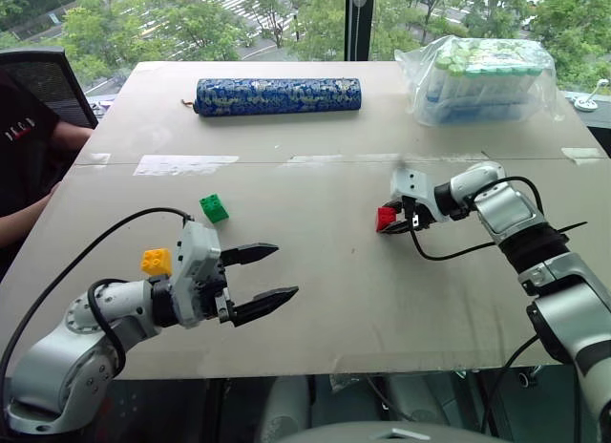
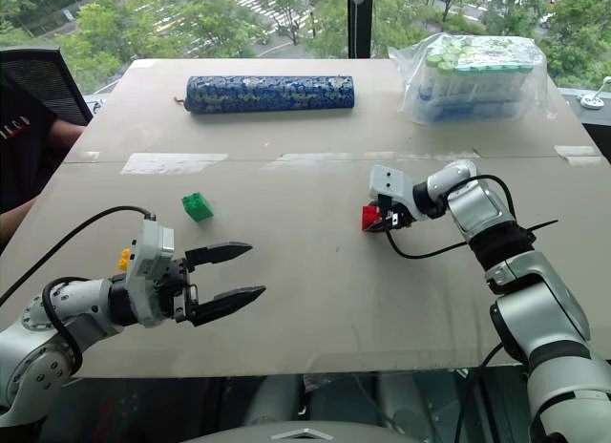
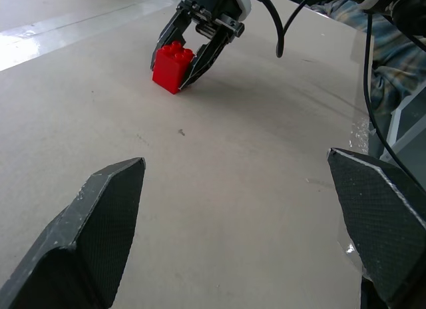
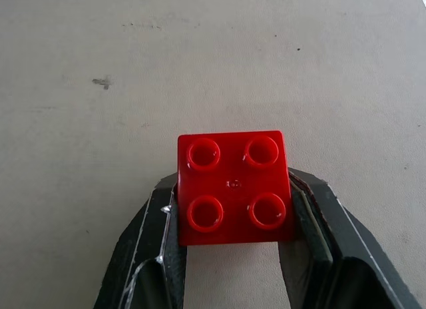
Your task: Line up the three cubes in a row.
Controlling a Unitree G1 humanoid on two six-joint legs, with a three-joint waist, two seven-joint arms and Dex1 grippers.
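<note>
Red cube (image 4: 233, 188) sits pinched in the right gripper (image 1: 399, 223) on the table (image 1: 315, 300); left gripper (image 1: 263, 279) hangs spread wide, empty.

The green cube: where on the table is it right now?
In the left eye view, the green cube sits left of centre, beyond the open left tool, apart from the yellow cube.

The right gripper (image 2: 379, 221) clamps the red cube (image 2: 370, 218) on the table (image 2: 315, 300). The left gripper (image 2: 234, 274) (fingers spread) hovers near the green cube (image 2: 198, 206).
</note>
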